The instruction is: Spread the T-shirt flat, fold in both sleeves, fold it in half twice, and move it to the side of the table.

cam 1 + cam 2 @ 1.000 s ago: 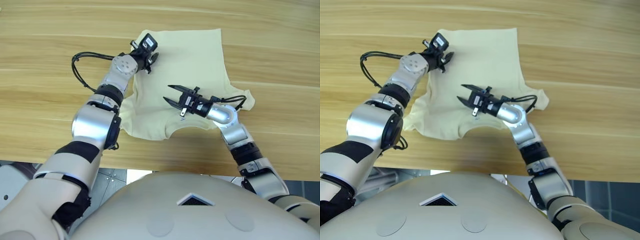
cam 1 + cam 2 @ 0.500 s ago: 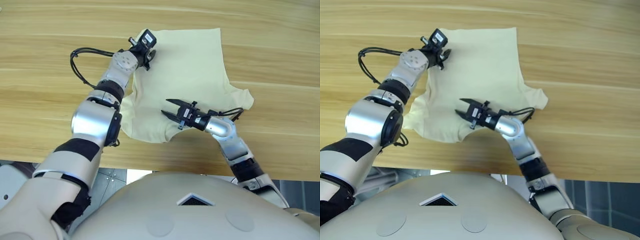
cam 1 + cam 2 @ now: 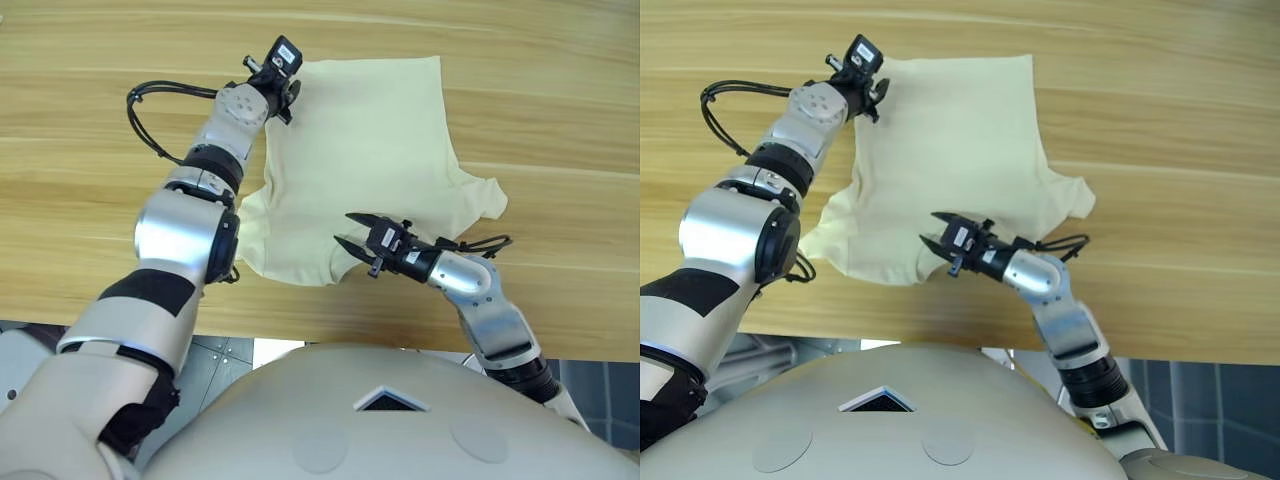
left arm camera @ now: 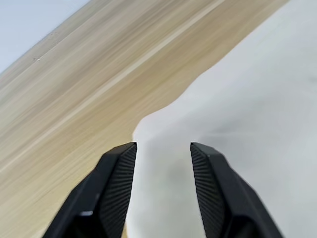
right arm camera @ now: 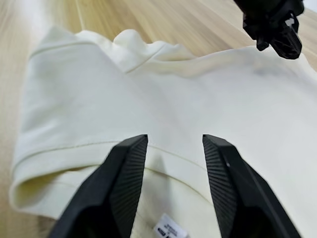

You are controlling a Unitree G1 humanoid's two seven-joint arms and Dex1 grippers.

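Left hand: I noted it at the far left corner of the T-shirt, fingers moderately apart and holding nothing, with cloth below and between them in the left wrist view.

Right hand: I noted it low over the near edge of the shirt, at the neckline, jaws partly open and empty.

T-shirt: pale yellow, it lay mostly flat on the worktop, hem away from me and collar toward me. One sleeve stuck out on my right. The opposite sleeve sat rumpled beside my left arm, which hid part of it.

Neck label: white, it showed just under the right hand's fingers.

Cables: a black loop hung off the left wrist over bare wood. A thinner one trailed from the right wrist out to the right over the wood.

Change over the last second: I saw the left hand move outward along the shirt's left edge to the far corner. The right hand drew back from mid-shirt to the collar edge. The shirt itself lay much as before.
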